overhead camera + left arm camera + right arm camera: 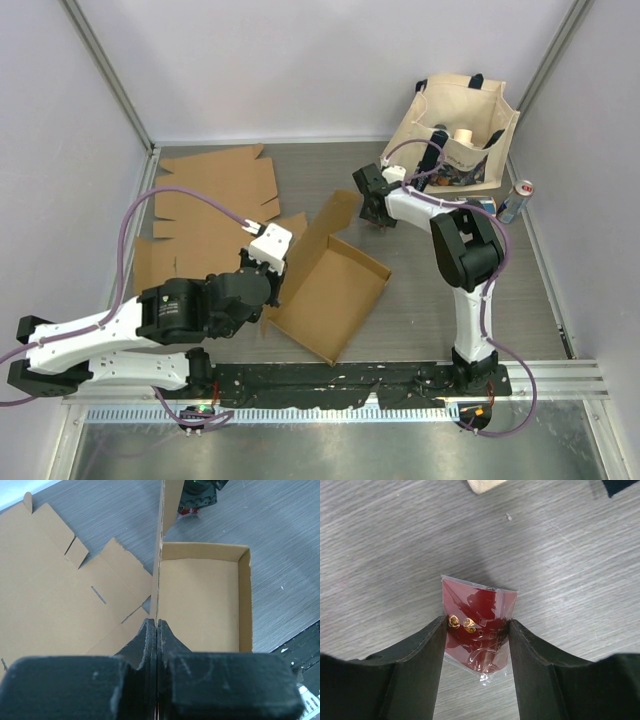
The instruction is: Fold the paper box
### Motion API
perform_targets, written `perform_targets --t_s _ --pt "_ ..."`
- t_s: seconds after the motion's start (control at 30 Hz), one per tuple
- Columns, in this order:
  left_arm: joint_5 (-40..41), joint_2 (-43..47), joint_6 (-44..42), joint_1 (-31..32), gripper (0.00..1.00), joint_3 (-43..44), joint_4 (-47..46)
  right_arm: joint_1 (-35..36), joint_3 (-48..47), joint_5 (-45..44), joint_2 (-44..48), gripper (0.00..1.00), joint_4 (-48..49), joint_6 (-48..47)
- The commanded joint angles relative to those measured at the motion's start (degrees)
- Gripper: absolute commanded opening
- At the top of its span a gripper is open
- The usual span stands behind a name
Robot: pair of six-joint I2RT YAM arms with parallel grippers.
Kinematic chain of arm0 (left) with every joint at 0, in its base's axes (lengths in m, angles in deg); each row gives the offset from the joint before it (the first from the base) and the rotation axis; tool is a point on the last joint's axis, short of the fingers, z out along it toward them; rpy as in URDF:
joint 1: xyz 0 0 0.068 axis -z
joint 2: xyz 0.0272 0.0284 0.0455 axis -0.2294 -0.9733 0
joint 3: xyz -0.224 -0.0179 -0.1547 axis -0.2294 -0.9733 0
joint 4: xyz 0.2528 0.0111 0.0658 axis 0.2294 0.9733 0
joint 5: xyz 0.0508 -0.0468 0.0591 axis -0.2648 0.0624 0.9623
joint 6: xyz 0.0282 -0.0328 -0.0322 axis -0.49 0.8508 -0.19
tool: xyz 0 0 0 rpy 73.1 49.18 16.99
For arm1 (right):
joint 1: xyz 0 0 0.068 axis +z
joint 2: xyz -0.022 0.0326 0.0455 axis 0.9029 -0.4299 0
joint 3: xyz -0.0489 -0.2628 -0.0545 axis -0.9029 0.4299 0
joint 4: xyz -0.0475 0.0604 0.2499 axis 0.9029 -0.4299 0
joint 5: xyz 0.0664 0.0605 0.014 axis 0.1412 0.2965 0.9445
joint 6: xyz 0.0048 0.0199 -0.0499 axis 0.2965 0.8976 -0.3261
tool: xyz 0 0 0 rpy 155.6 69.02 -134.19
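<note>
Toward the far left corner of the table (pixel 420 320) lies the biggest piece, a flat cardboard sheet (pixel 210 200). It is unfolded and nothing holds it; I'd guess it is a spare blank parked out of the way.

Just right of it, in the middle of the table, sits the paper box (pixel 335 290), half made. It is a shallow tray with low walls standing along its edges and a long flap reaching toward the far edge. The left gripper (pixel 157 625) is clenched on the thin upright wall at the box's left side, pads flat on either face of the card. To my eye that pinch is there to hold the wall up and stop the box sliding while the rest gets folded.

In the far right corner a cloth tote bag (pixel 455 125) stands open with odds and ends inside. A drinks can (pixel 517 200) stands by the right edge just in front of it, and both are well apart from the box.

The right gripper (pixel 477 625) is down at the table just beyond the box's flap, its jaws half-wide around a small red packet (pixel 477 615) lying flat. The pads sit against the packet's two side edges — grasping it as far as I can see, probably to get it out of the flap's way.

The table is grey brushed metal, and plain pale walls (pixel 300 70) close it in on three sides.
</note>
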Motion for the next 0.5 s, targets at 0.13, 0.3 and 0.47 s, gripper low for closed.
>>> perform_targets --t_s 0.13,0.3,0.47 --pt "1.1 0.6 1.9 0.1 0.00 -1.2 -2.5 -0.1 7.2 -2.6 10.9 0.52 2.0 -1.3" --pt "2.4 -1.6 2.8 0.0 0.00 -0.2 -2.6 1.1 12.9 -2.2 22.0 0.51 1.3 -3.7" --pt "2.3 -5.0 4.3 -0.2 0.00 1.1 -2.9 4.6 17.3 -0.3 35.5 0.51 -5.0 -4.9"
